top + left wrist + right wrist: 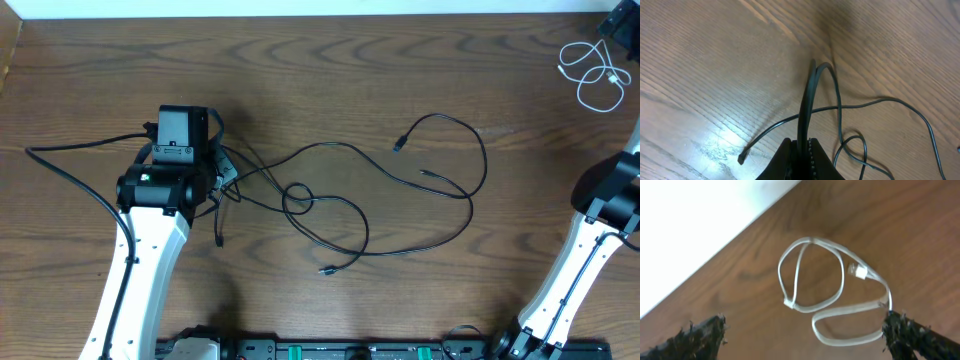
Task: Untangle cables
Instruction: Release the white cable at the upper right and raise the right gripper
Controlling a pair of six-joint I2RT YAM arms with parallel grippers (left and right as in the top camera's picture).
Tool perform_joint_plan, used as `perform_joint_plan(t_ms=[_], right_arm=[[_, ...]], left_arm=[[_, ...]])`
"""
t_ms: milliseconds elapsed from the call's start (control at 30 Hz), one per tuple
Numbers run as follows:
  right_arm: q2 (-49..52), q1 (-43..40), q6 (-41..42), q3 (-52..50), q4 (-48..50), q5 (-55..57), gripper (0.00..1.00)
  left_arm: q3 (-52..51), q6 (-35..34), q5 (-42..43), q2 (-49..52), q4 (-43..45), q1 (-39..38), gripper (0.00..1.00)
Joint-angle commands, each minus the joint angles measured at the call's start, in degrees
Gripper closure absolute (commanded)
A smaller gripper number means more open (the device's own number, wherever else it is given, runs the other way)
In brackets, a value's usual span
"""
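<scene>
**Left arm.** The left claw [801,146] is clamped narrow on the black cables [330,201]. In the left wrist view, one strand rises from between the fingers [785,159], folds over in a tight bend and runs back down. A second thin strand crosses it, and a loose plug end [741,160] lies on the wood to the left.

**Black cables.** They lie across the middle of the table [330,70]. From the left claw [222,172] they run right to a small knotted loop, then spread in wide curves toward the right half. Four free ends are visible: one plug [400,145] above the curves, one inside the right-hand curves, one [327,270] toward the near edge, and one [220,240] just below the left claw.

**Right arm.** The right claw [805,321] stands wide and holds nothing. Its two fingers sit at opposite edges of the right wrist view.

**White cable.** The white cable [858,271] lies on the table in loose loops between those fingers. It lies in the far right corner [590,72], well apart from the black cables.
</scene>
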Motion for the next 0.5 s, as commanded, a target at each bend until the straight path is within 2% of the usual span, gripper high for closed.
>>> perform_joint_plan(t_ms=[0, 100, 167, 233, 467], right_arm=[[-1.62, 0.22, -1.77, 1.18, -4.81, -0.94, 0.01], [-1.44, 0.50, -0.96, -1.84, -6.67, -0.85, 0.01], [-1.44, 0.74, -0.74, -5.07, -4.79, -0.68, 0.06], [-1.44, 1.11, 0.11, -9.70, -0.59, -0.44, 0.12], [-1.44, 2.49, 0.33, -22.03, 16.37, -0.46, 0.22]], left_arm=[[0.44, -0.28, -0.28, 0.22, 0.02, 0.28, 0.92], [0.44, -0.28, -0.31, 0.22, 0.07, 0.28, 0.92], [0.44, -0.28, -0.31, 0.22, 0.07, 0.28, 0.92], [0.44, -0.28, -0.31, 0.22, 0.04, 0.28, 0.92], [0.44, -0.28, -0.31, 0.22, 0.07, 0.28, 0.92]])
